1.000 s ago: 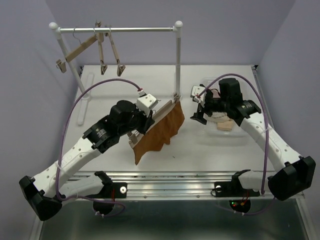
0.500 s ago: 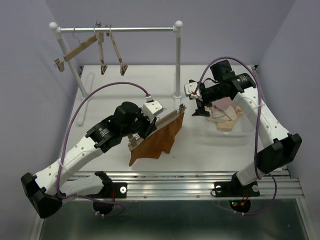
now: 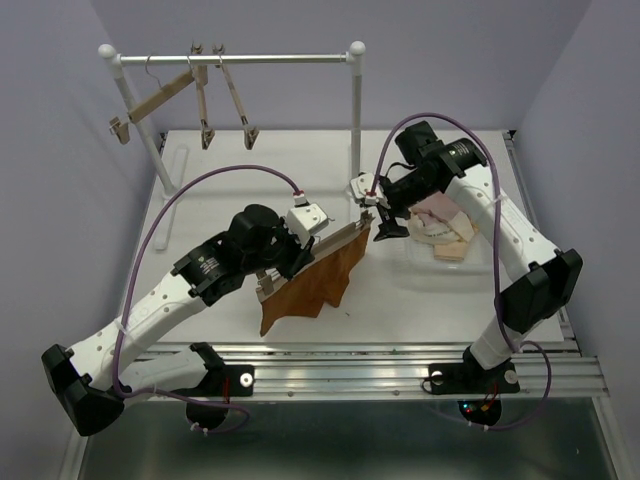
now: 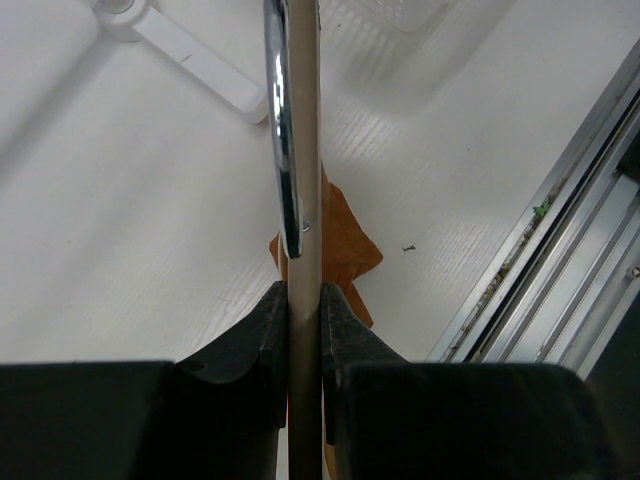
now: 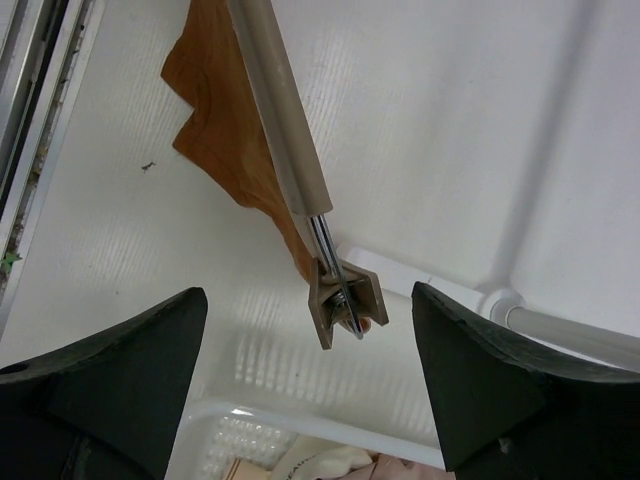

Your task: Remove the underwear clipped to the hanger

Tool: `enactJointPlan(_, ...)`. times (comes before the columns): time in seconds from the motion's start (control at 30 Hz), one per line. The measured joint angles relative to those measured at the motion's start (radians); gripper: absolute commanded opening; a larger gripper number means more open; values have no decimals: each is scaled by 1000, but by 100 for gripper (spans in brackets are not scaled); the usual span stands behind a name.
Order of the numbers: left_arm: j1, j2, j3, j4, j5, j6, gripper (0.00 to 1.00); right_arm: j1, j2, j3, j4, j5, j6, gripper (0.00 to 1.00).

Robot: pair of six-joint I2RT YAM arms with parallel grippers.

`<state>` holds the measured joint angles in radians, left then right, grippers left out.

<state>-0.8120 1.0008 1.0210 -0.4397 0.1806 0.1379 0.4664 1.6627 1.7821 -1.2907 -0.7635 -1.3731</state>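
My left gripper [image 3: 300,240] is shut on the bar of a wooden clip hanger [image 3: 335,238], held above the table; its fingers [image 4: 270,330] pinch the bar [image 4: 303,150]. The rust brown underwear [image 3: 305,285] hangs from the hanger's clips and shows in the left wrist view [image 4: 345,240] and the right wrist view [image 5: 225,130]. My right gripper [image 3: 378,215] is open, its jaws on either side of the hanger's end clip [image 5: 345,300], not touching it. The pale cream [image 3: 440,230] and dusty pink underwear [image 3: 437,210] lie in the white basket [image 3: 480,265].
A white rack [image 3: 235,60] with a horizontal rail stands at the back; three empty wooden clip hangers [image 3: 200,100] hang from it. Its right post [image 3: 356,120] and foot [image 4: 190,50] are close behind the held hanger. A metal rail [image 3: 340,365] runs along the table's near edge.
My right gripper has moved left from above the basket to the hanger's end clip. My left gripper has shifted the hanger and brown underwear slightly.
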Motion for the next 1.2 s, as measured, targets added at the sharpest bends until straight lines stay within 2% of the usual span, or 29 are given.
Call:
enactJointPlan(0.07,0,0,0,0,0,0,0,6,13,13,-9,0,0,76)
enactJointPlan(0.17,0,0,0,0,-1,0,0,15,27,22,-11,5,6,53)
enactJointPlan(0.2,0,0,0,0,-1,0,0,19,31,23,-11,10,13,37)
enactJointPlan(0.27,0,0,0,-12,3,1,0,22,36,24,-8,22,23,16)
enactJointPlan(0.3,-3,0,0,-14,2,3,0,24,41,30,-11,24,27,1)
enactJointPlan(0.63,-5,-1,0,-18,-17,5,0,39,98,107,-42,50,53,1)
enactJointPlan(0.67,-5,-1,0,-18,-18,6,0,39,98,107,-39,51,62,4)
enactJointPlan(0.7,-5,-1,0,-18,-20,6,0,39,98,106,-36,52,69,32)
enactJointPlan(0.73,-5,-1,0,-17,-24,6,0,39,96,102,-24,53,84,97)
enactJointPlan(0.77,-5,-1,0,-17,-27,5,0,39,92,95,-10,53,98,100)
enactJointPlan(0.83,-5,-1,0,-14,-32,2,0,39,75,57,48,65,148,100)
enactJointPlan(1.03,-5,0,0,8,-93,-27,0,39,-101,-212,399,155,406,100)
enactJointPlan(1.2,-5,4,0,41,-152,-77,0,39,-251,-358,682,243,652,100)
